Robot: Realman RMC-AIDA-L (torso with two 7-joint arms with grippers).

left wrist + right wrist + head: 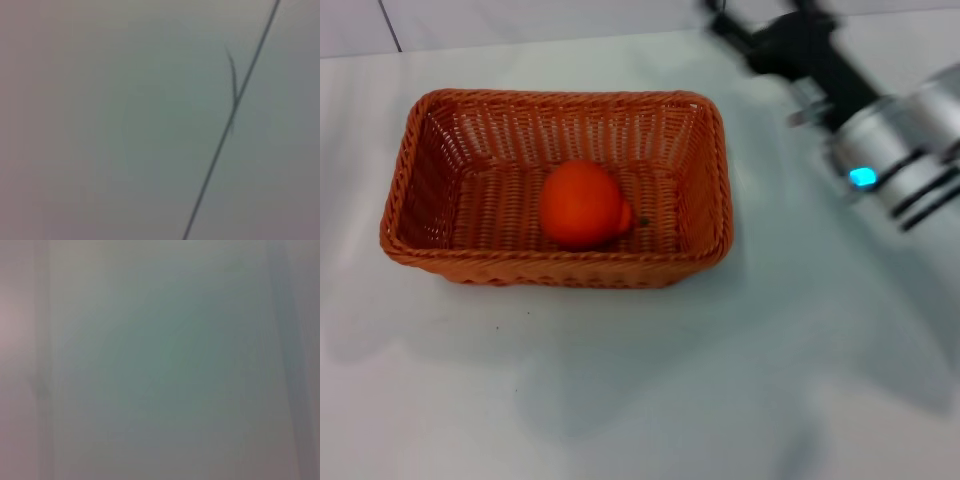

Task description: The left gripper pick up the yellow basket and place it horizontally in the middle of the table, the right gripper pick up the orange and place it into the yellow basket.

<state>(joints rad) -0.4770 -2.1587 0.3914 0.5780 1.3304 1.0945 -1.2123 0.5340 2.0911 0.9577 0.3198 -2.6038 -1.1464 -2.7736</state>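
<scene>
The orange [582,205] lies inside the orange-brown basket [558,262], on the woven floor a little toward the near wall and roughly midway along the basket's length. Its tapered end with the small dark stem points to the robot's right, and nothing is touching it from above. The basket sits flat on the table [650,380] with its long sides running left to right across the head view, its braided rim whole all the way round. It stands in the left-of-centre part of the tabletop, closer to the far edge than to the near one.

The right gripper [725,22] is up in the far right corner of the head view, well apart from the basket and above the table's back edge. Its black body runs down into the silver-white arm [905,140] with black bands and a small blue light. The gripper is smeared and partly cut off by the top of the picture, so how wide its jaws stand cannot be told; nothing can be seen in them.

The left gripper does not show in any view. The left wrist view gives only a pale blurred surface crossed by a thin dark slanting line [230,125], and the right wrist view only a pale blur with nothing to make out
</scene>
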